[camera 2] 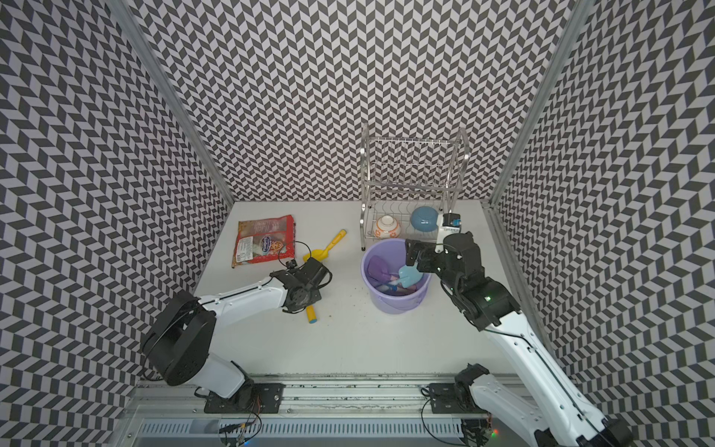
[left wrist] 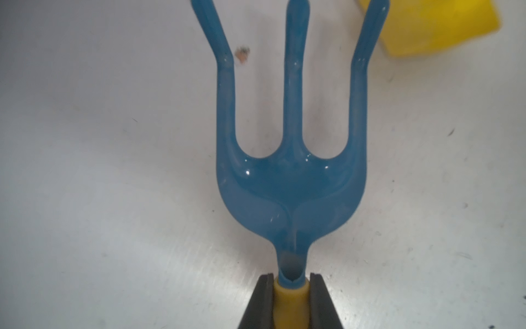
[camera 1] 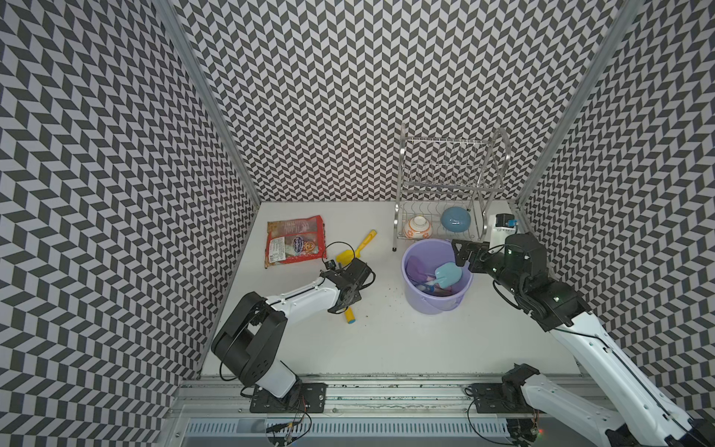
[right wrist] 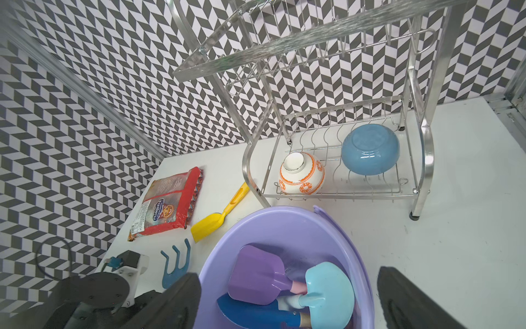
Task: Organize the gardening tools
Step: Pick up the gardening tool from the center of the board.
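Three tools, the purple scoop [right wrist: 256, 273], light blue spade [right wrist: 327, 287] and dark blue trowel [right wrist: 250, 313], lie in the bucket [right wrist: 284, 222]. Two are left: the left gripper [left wrist: 290, 299] pinches the fork [left wrist: 290, 182] by its yellow handle, with the yellow scoop [right wrist: 210, 225] on the table [camera 1: 387, 340] beside it. The right gripper [camera 1: 459, 253] hangs spread above the bucket.

Fork [camera 1: 350, 316]: you see only its yellow handle end, under the left arm [camera 1: 301, 298].
Bucket [camera 1: 433, 305]: holds your light blue spade [camera 1: 449, 274] and purple scoop [camera 1: 416, 267].
Right gripper [camera 1: 459, 253]: spread wide above the bucket's rim.
Yellow scoop [camera 1: 356, 247]: just beside the snack bag [camera 1: 296, 242].
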`<move>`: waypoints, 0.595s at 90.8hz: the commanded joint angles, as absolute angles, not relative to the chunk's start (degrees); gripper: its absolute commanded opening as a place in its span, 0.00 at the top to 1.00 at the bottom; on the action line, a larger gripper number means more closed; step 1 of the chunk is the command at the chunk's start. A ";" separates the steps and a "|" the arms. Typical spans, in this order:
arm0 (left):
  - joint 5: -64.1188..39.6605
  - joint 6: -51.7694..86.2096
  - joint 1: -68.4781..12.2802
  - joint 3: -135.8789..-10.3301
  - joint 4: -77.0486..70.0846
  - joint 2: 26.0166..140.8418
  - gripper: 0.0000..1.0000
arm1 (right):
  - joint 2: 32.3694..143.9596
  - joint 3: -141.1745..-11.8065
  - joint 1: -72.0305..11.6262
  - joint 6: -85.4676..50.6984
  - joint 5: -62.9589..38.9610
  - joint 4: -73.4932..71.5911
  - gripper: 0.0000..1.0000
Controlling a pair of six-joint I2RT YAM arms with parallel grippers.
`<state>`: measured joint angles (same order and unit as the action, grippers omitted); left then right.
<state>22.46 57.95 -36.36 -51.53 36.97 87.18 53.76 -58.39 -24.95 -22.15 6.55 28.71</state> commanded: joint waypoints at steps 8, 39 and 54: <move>33.60 57.11 -37.02 -57.38 37.76 81.50 1.00 | 53.13 -59.11 -24.96 -23.42 6.69 25.69 0.00; 36.06 42.23 -38.56 -60.41 14.88 76.44 1.00 | 51.25 -58.92 -24.78 -24.92 8.59 24.68 0.00; 33.22 32.01 -39.45 -60.56 -0.66 75.80 1.00 | 52.12 -60.89 -24.78 -24.72 7.77 26.49 0.00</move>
<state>33.95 42.11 -38.72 -58.89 15.09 77.56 52.23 -58.48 -24.93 -24.51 7.68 27.90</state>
